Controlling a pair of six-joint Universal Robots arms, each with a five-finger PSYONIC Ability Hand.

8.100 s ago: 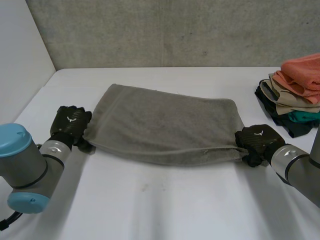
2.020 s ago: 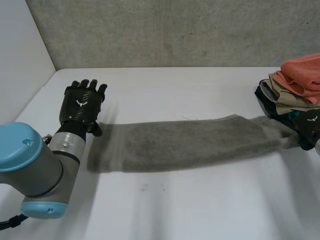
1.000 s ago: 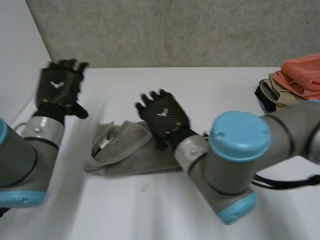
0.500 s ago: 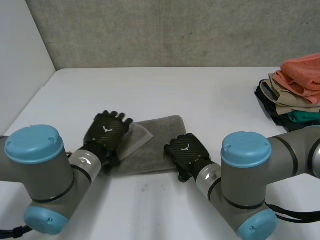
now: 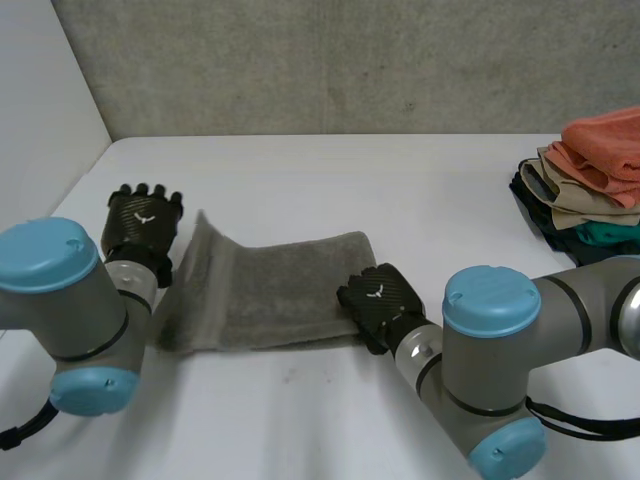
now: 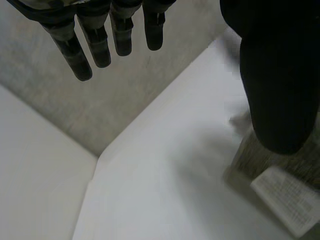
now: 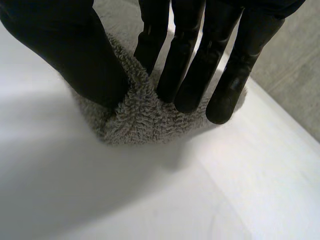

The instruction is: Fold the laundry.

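While the grey towel [image 5: 270,290] lies folded into a long band on the white desk [image 5: 330,420], left of the middle, its near right corner is gripped by the right hand [image 5: 378,295]. In the right wrist view the thumb [image 7: 75,55] is seen pressed into the pile from one side and the fingers [image 7: 190,80], held close together, from the other, so that a bunched ridge of towel is pinched between them at that corner.

The left hand [image 5: 143,218] is held at the towel's left end, just beside the short edge, which is raised off the desk there. In the left wrist view its fingers [image 6: 100,42] are seen straight and slightly spread, well apart from its thumb [image 6: 275,80], and nothing is held between them. The thumb's tip is just beside the towel's edge, and it cannot be told whether the two touch. A white label [image 6: 287,202] is seen on that end of the towel, near the thumb's tip.

A pile of folded clothes [image 5: 590,190], topped by a salmon-pink piece, is stacked at the desk's right edge, well apart from the towel and both hands. The desk is backed by a concrete wall [image 5: 350,60].
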